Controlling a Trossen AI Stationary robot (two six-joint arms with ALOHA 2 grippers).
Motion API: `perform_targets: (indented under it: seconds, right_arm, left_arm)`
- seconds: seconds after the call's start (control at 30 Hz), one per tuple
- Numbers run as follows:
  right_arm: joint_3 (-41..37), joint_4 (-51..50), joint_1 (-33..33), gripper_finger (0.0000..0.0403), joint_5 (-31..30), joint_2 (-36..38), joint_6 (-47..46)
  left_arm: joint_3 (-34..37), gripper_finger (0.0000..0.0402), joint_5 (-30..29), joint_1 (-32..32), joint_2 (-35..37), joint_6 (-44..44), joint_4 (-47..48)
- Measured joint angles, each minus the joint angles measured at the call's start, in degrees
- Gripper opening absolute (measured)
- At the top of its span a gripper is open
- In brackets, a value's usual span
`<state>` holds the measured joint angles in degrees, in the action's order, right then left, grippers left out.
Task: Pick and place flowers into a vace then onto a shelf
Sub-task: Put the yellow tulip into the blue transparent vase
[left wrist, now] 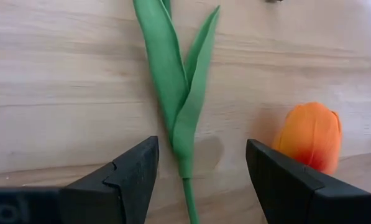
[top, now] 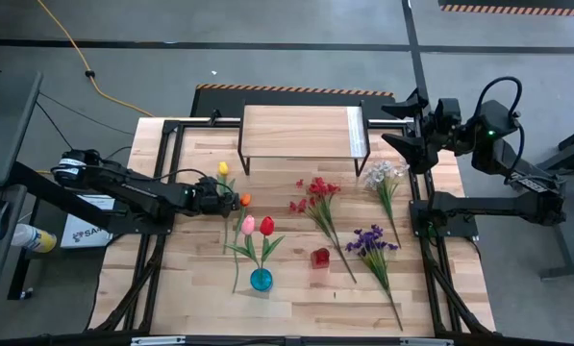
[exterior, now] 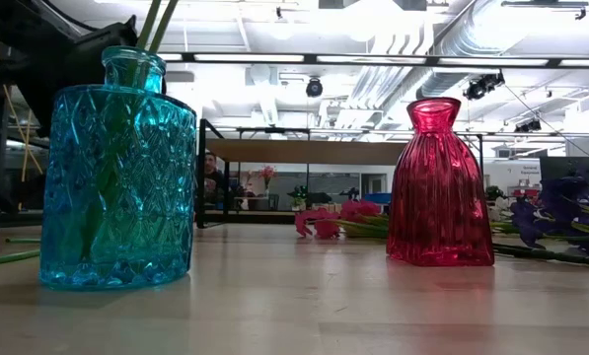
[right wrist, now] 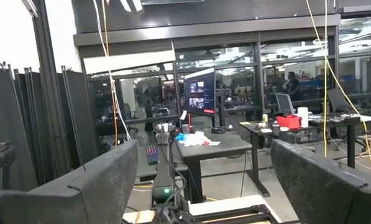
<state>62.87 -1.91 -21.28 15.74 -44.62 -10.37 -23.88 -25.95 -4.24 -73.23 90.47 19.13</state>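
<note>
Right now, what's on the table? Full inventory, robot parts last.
blue vase: one, near edge left of centre, holding pink tulip and red tulip
red vase: one, right of the blue vase, nothing showing above its mouth
yellow tulip: one, lying at the left claw
orange tulip: one, beside the yellow tulip's stem
red sprig: one, lying at centre
white sprig: one, right of the shelf
purple sprig: one, lying right of the red vase
shelf: one, light wood, far centre
left claw: open, straddling a green stem
right claw: open, raised at the shelf's right end
</note>
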Motion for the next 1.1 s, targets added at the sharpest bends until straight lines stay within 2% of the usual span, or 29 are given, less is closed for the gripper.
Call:
perform_targets:
  seconds: [0.23, 0.53, 1.1]
  right_arm:
    - [0.0, 0.0, 0.0, 0.0354, 0.9, 0.0, 0.1]
    - [0.0, 0.0, 0.0, 0.0354, 0.9, 0.0, 0.3]
    - [0.0, 0.0, 0.0, 0.0354, 0.9, 0.0, 0.3]
  left_arm:
    - [-0.2, 0.0278, 0.0, 0.0, 0.0, -6.4, 0.1]
    - [-0.2, 0.0278, 0.0, 0.0, 0.0, -6.6, 0.3]
    - [-0.4, 0.0278, 3.4, 0.2, 0.0, 1.3, 3.3]
